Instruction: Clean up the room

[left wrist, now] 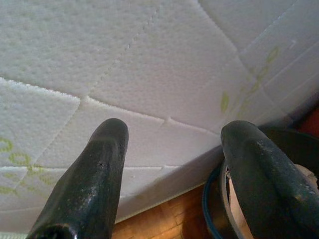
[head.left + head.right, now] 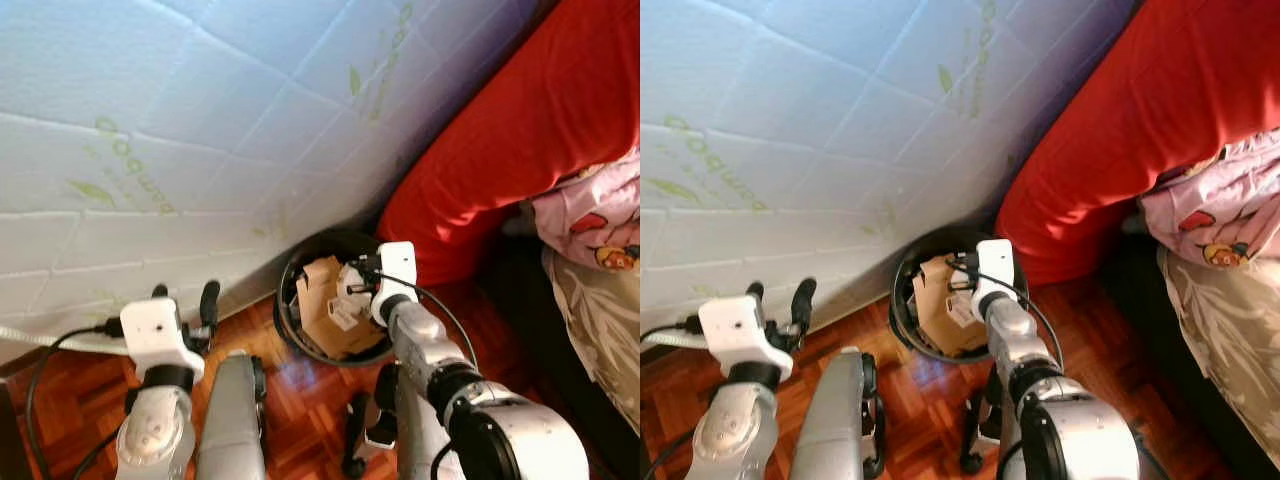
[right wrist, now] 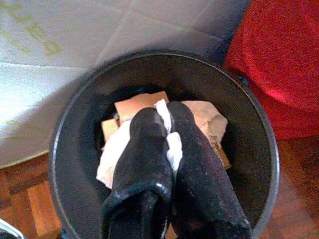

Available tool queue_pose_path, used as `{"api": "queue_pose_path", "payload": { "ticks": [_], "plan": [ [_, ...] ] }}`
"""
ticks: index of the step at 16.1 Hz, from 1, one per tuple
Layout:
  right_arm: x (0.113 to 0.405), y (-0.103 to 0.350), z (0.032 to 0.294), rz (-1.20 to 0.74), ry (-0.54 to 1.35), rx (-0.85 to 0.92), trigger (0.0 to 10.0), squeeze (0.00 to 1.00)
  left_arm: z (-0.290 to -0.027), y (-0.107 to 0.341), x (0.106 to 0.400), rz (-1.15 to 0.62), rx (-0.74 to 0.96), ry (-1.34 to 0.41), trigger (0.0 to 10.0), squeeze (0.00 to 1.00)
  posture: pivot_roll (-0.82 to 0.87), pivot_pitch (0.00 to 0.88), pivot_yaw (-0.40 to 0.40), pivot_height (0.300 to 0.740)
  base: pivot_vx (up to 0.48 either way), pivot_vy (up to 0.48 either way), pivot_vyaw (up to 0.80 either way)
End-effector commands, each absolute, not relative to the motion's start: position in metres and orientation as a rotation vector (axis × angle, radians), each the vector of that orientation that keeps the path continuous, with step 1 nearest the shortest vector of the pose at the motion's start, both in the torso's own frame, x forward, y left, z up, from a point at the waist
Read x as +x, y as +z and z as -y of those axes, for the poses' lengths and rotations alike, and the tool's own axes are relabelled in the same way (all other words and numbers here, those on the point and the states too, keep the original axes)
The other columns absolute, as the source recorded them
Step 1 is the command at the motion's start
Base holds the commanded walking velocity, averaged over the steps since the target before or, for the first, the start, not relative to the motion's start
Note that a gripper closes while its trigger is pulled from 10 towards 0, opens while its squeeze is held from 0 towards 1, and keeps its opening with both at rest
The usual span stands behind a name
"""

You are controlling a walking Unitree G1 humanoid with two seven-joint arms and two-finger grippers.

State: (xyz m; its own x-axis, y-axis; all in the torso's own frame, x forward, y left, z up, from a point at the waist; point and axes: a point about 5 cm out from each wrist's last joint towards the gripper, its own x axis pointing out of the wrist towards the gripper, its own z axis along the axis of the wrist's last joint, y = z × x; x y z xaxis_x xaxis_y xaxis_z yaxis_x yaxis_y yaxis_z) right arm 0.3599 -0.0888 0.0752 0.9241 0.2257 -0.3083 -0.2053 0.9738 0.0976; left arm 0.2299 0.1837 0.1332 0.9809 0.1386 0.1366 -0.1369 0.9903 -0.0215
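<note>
The right gripper [image 3: 167, 124] hangs over the mouth of a round black bin [image 3: 75, 164], its 2 black fingers [image 3: 144, 144] pressed close together and pinching a piece of white crumpled paper [image 3: 112, 157]. The paper shows between the fingers near their tips and spreads out to one side of them, above the rubbish already in the bin. Just beyond the fingertips lies brown cardboard [image 3: 137, 102], and beside it a tan crumpled paper bag [image 3: 212, 119], both inside the bin's wall.

From the head views, the bin [image 2: 290, 330] stands on a reddish parquet floor [image 2: 300, 385], against the foot of a white quilted mattress [image 2: 200, 130] printed with green leaves and lettering. A large red cushion [image 2: 510, 130] leans just beside the bin on the right gripper's outer side, and a pink patterned cloth [image 2: 600, 215] lies past it.

The left gripper [image 2: 185, 300] is held up away from the bin, towards the mattress, with its 2 fingers [image 1: 92, 184] spread well apart and holding nothing. Between those fingers the mattress surface shows, and behind the finger nearer the bin the bin's dark rim [image 1: 212, 199] and a strip of the floor can be seen. A black cable [image 2: 45, 365] trails from the left wrist.
</note>
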Motion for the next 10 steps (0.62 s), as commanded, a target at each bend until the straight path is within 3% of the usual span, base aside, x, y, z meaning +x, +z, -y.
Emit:
{"api": "queue_pose_path", "payload": {
  "ticks": [1,2,3,10],
  "plan": [
    [0.349,0.058,0.093,-0.384,0.206,0.067,10.0,0.00,-0.182,0.130,0.225,0.112,0.004,0.138,10.0,0.00,0.39,0.539,-0.097,0.611,0.000,0.000,0.00],
    [0.347,0.055,0.093,-0.397,0.210,0.091,10.0,0.70,-0.182,0.131,0.223,0.108,0.006,0.138,10.0,0.00,0.39,0.547,-0.097,0.611,0.000,0.000,0.00],
    [0.346,0.052,0.092,-0.405,0.212,0.126,10.0,1.00,-0.182,0.131,0.222,0.106,0.007,0.137,10.0,0.00,0.38,0.552,-0.098,0.611,0.000,0.000,0.00],
    [0.337,0.041,0.087,-0.458,0.256,0.103,10.0,1.00,-0.182,0.133,0.217,0.085,0.015,0.138,10.0,0.00,0.39,0.564,-0.095,0.611,0.000,0.000,0.00]
  ]
}}
